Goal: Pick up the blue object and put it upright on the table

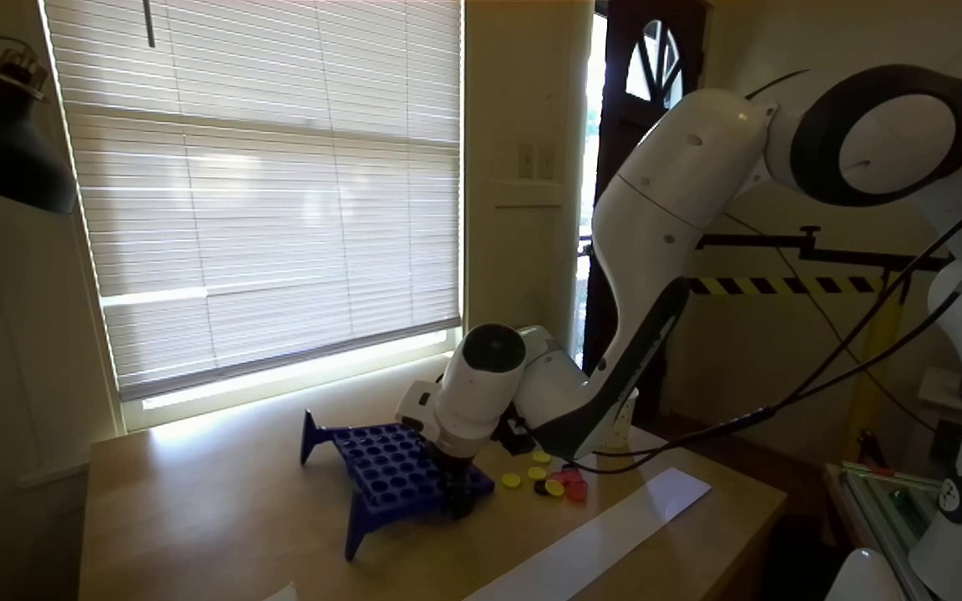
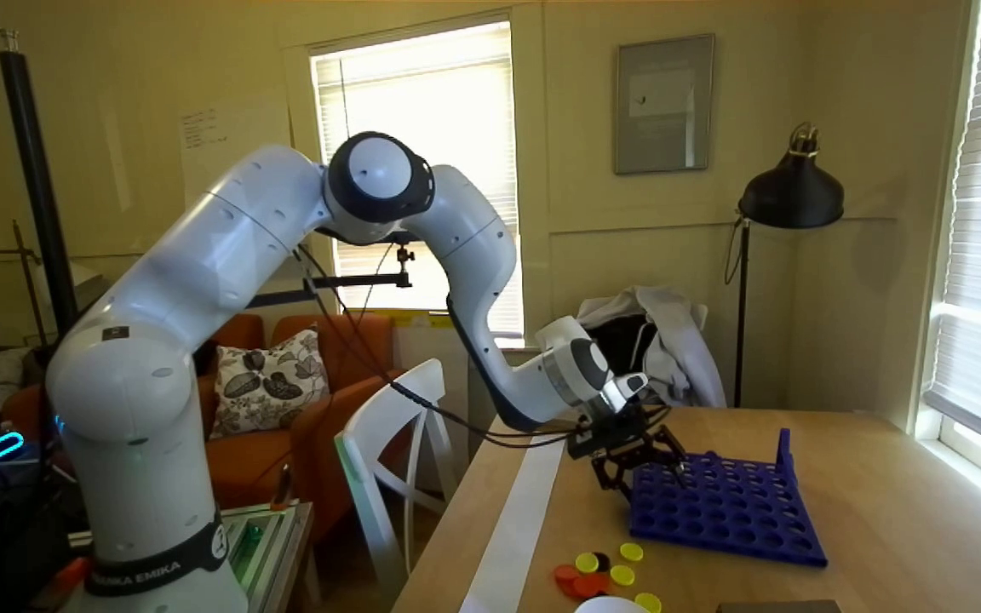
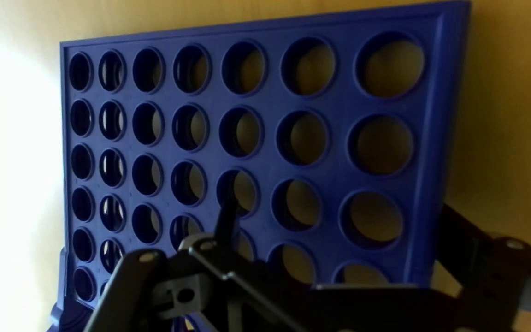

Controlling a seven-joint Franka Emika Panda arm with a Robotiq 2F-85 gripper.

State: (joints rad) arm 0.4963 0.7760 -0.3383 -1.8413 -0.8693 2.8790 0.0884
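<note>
Blue rack (image 3: 215, 159), lying broad face up, not upright, on the table (image 2: 908, 511). In an exterior view, 2 short legs (image 1: 356, 526) show at its left end, which appears propped higher than the right. In the wrist view the far row counts 7 round holes and the leftmost column 6. Handling, as judged: hollow molded plastic, probably light and stiff, smooth enough to slip, not fragile, yet broad enough to twist about a pinch made near its edge. A sound hold would be the rim (image 3: 433, 152) at right in the wrist view, with 1 finger seated in a hole and 1 outside, well apart from the legs, which presumably must end downward.

Gripper (image 3: 338, 216): jaws spread, straddling that rim; 1 finger (image 3: 228, 226) lies over the holes, the opposing finger (image 3: 459, 244) just beyond the edge. Whether either touches the plastic cannot be told. The step in hand appears to be taking hold; the turn to upright is not yet done.

Surroundings, in an exterior view: yellow discs (image 2: 622, 576) and red discs (image 2: 590, 585) lie near and left of the rack; a white strip (image 2: 518, 519) runs farther left; a black lamp (image 2: 793, 194) stands at the far side.
</note>
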